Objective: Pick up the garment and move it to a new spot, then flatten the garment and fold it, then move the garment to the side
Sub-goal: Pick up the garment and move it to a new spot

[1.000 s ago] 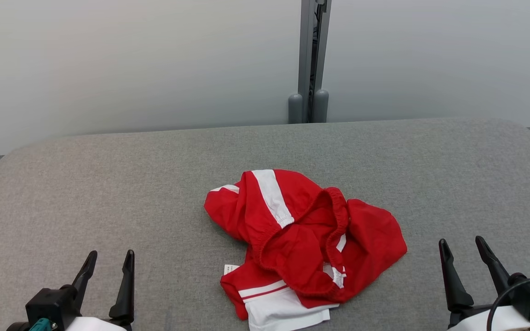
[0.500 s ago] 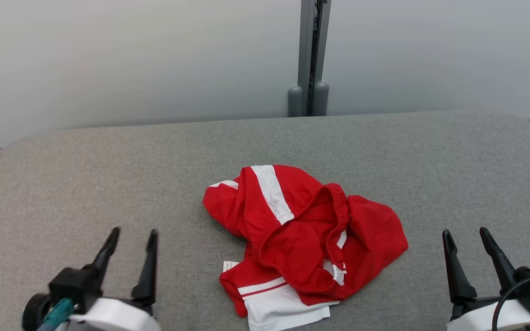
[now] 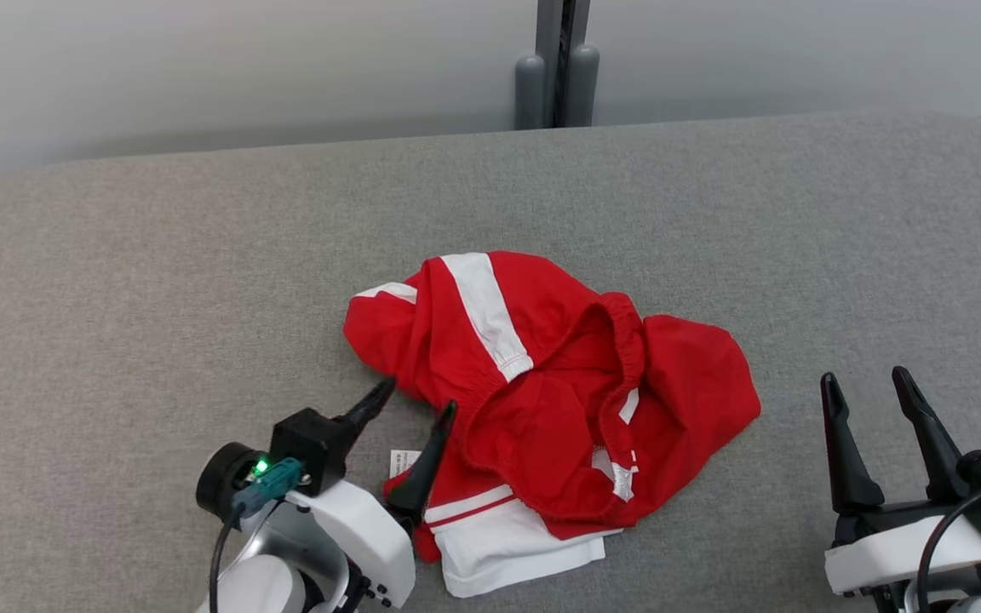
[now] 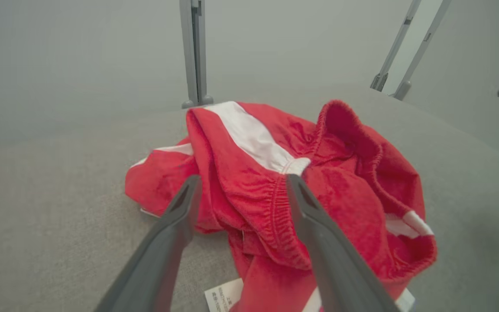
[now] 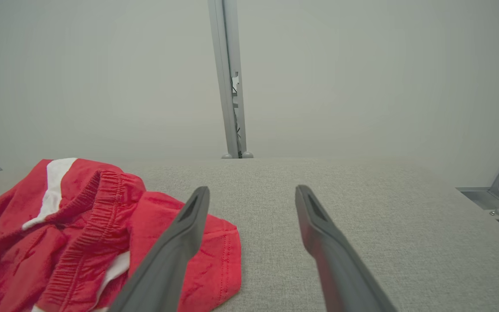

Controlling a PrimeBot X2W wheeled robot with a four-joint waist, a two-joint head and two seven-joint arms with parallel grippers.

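Left hand (image 3: 420,396) is spread wide and holding nothing, with its tips at the near-left edge of the small crumpled red fabric garment with white stripe trim (image 3: 559,400). In the left wrist view the fingers straddle a gathered red hem fold; I can't tell if they touch it. Right hand (image 3: 863,375) is also wide and empty, over the grey fabric-covered worktop (image 3: 158,255), off the garment's right side. The garment is bunched mid-worktop, layers overlapping, with a small white neck tag (image 3: 404,461) poking out beside the left hand.

Risks as I see them:
- Closing here probably grabs several layers, so it lifts as a twisted wad that's harder to flatten.
- A shallow bite on the elastic hem could slip out mid-carry.
- Coming in too low, the fingertips could dig into the worktop fabric or pinch just the tag.
- A one-hand lift could let the loose end drag.
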